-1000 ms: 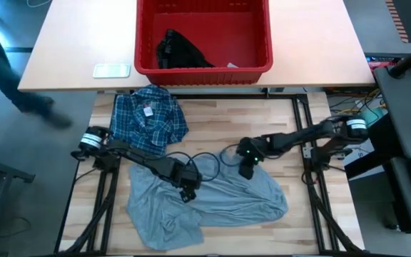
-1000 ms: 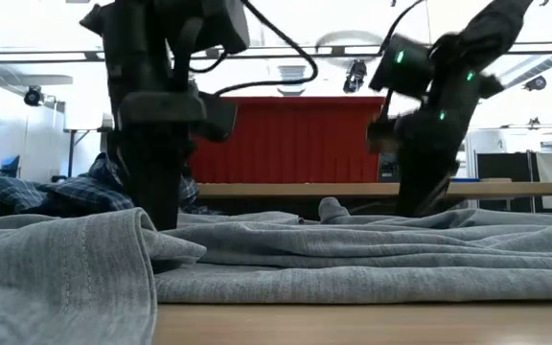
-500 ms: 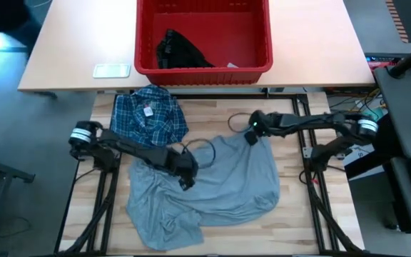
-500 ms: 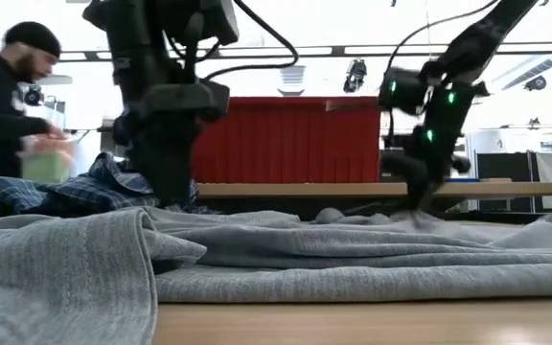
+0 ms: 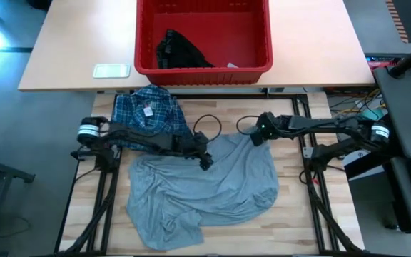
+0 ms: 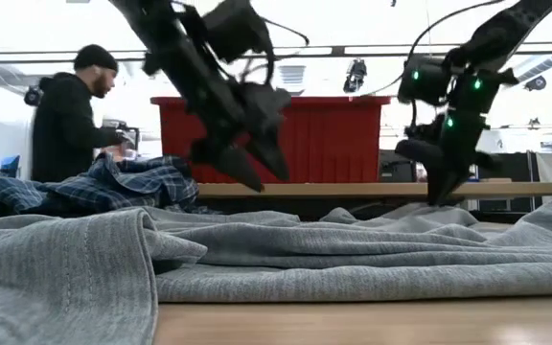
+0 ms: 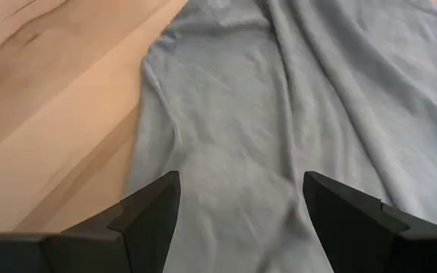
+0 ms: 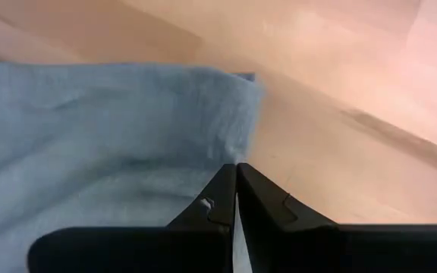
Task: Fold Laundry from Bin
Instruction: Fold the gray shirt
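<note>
The grey T-shirt (image 5: 205,187) lies spread over the wooden counter (image 5: 291,221) in the lower middle of the high view. The plaid shirt (image 5: 148,114) is bunched at its upper left, and the red bin (image 5: 203,69) sits at the top centre with the black garment (image 5: 180,50) inside. The left gripper (image 5: 207,160) hangs over the T-shirt's upper edge near the frame's centre. The right gripper (image 5: 257,136) is at the T-shirt's upper right corner. A pale flat object (image 5: 111,70) lies left of the bin.

The low view adds what the overhead one cannot: the left gripper (image 6: 262,168) is lifted clear of the cloth, tilted, its jaws spread and holding nothing. The right gripper (image 6: 441,192) points down at the T-shirt (image 6: 286,254) on the right. A person (image 6: 70,120) stands at the far left behind the plaid shirt (image 6: 94,187), with the bin (image 6: 305,139) behind.

The left wrist view shows its two fingers (image 7: 146,220) wide apart over the T-shirt (image 7: 279,114), with bare counter (image 7: 44,98) in the upper left.

The right wrist view shows its fingers (image 8: 218,201) pressed together, pinching the T-shirt's (image 8: 105,129) edge.

Half a second ago the left gripper was lower and farther left, down at the cloth; it has since risen and moved right. The right gripper has barely shifted and keeps its pinch, and the person has moved right in the low view.
</note>
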Motion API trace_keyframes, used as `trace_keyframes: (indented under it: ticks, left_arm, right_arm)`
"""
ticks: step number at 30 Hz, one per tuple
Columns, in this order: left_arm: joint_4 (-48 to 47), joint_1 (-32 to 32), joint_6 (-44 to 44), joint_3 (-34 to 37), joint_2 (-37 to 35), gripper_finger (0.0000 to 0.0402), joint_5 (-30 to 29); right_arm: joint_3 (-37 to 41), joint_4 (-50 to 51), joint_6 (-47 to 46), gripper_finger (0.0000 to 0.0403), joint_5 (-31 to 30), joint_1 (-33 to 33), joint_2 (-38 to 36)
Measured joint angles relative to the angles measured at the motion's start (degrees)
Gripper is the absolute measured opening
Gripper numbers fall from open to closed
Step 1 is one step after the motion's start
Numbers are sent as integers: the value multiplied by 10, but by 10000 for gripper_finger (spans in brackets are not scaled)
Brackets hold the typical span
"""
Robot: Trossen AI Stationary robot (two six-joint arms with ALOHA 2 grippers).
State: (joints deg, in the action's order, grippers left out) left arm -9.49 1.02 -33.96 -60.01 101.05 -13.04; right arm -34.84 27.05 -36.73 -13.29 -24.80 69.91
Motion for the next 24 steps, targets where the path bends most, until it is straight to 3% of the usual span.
trace_keyframes:
  ticks: [2,5,9,13,15,18,24]
  left_arm:
    - [20,10,4,-3,32,263,-7]
    - [-32,25,4,-16,67,263,-55]
    - [-129,60,11,-35,74,258,-114]
    - [-193,97,16,-38,60,245,-125]
    - [-203,109,20,-38,48,240,-126]
    - [-221,122,28,-38,24,234,-132]
    - [-225,135,77,-38,-44,231,-125]
  right_arm:
    - [1,-4,2,10,1,-5,13]
    - [-17,11,6,29,11,-16,20]
    - [-56,27,25,92,12,-49,23]
    - [-84,22,28,160,-2,-90,24]
    - [-89,8,27,183,32,-95,23]
    - [-86,-28,13,200,94,-74,30]
    - [-80,-103,-12,203,107,-53,127]
